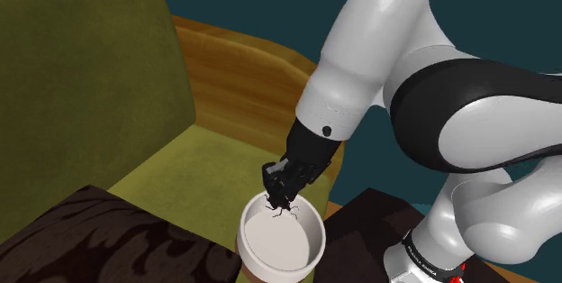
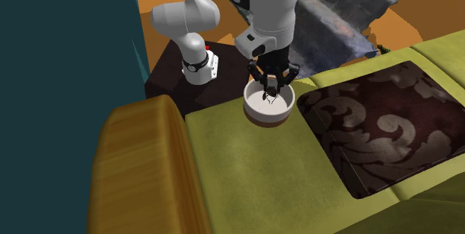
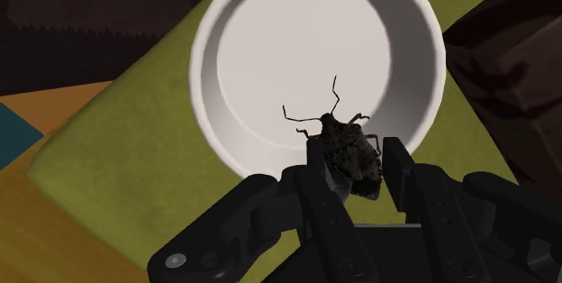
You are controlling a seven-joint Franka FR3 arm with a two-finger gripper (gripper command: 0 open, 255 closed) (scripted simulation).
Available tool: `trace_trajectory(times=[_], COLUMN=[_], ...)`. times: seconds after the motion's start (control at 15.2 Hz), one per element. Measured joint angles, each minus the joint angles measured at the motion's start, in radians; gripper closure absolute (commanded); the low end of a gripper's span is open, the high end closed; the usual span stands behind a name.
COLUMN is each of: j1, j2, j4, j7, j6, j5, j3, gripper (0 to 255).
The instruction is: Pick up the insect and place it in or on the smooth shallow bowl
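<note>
Worked over an olive sofa seat (image 1: 180, 168), teal wall behind. Found, at the shoulder view's left, a dark patterned cushion (image 1: 99, 241) laid on the seat. Further right, saw the white bowl (image 1: 261, 261) set upright on the seat cloth, within easy reach. Had the claw (image 1: 275, 191) poised just above the bowl, nearer its edge than its middle. Had it narrowed onto the insect (image 1: 281, 205), pinching the body from both sides, legs and feelers left free. Held the insect over the white hollow, presumably for a short drop; could not tell any contact with the bowl. Judged the carry nearly done, with only lowering and letting go to come. Rightmost, noted the white arm (image 1: 468, 119) bending down from its stand.
</note>
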Motion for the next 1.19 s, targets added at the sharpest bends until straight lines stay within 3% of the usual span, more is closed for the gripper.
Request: trace_trajectory(times=[0.59,1.19], j1=[-0.006,0.0], j2=[-0.015,0.004], j4=[0.109,0.026], j7=[0.026,0.018], j6=[-0.121,-0.019], j5=[-0.024,-0.002], j3=[-0.019,0.009], gripper=[255,255])
